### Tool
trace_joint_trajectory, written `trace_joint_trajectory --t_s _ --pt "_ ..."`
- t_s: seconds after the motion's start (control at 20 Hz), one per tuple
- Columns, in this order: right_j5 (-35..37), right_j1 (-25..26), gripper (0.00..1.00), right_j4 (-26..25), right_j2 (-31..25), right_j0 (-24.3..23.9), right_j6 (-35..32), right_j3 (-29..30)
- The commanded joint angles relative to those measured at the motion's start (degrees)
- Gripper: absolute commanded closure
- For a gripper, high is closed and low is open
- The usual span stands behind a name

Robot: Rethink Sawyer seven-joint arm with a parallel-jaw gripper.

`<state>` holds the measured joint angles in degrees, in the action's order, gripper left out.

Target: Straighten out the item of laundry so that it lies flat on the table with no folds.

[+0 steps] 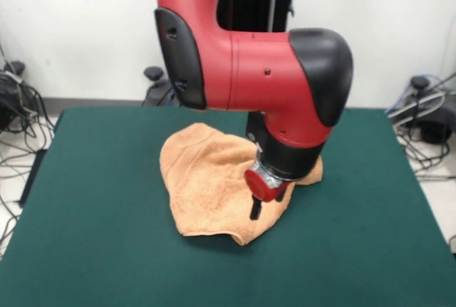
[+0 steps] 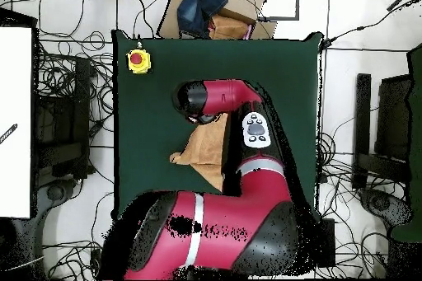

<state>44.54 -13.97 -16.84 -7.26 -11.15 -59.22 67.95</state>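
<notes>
The peach-orange towel (image 1: pixel 206 179) lies crumpled in a rounded heap near the middle of the green table (image 1: pixel 100 229), its edges folded under. My gripper (image 1: pixel 255 211) points down and sits low over the towel's right front part, clear of the cloth. It is open. In the overhead view the towel (image 2: pixel 206 147) shows partly beside the red arm on the table (image 2: pixel 148 121), and the arm hides the gripper.
A yellow box with a red button (image 2: pixel 138 61) sits on a table corner. Cardboard and a blue cloth (image 2: pixel 204 6) lie just off the table's far edge. Cables and stands (image 1: pixel 427 115) surround the table on the floor.
</notes>
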Motion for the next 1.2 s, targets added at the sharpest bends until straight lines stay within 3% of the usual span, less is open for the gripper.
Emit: trace_joint_trajectory --t_s 0.05,0.5,0.85,1.2 --pt "3.28 2.90 0.00 2.52 -0.51 2.15 -13.04 -0.52" --pt "2.42 1.58 0.00 3.68 -0.16 1.52 -12.85 1.68" --pt "7.66 -10.13 0.00 8.61 -0.11 1.45 -14.12 8.61" --pt "15.47 -17.89 0.00 12.38 3.39 5.09 -18.78 8.32"
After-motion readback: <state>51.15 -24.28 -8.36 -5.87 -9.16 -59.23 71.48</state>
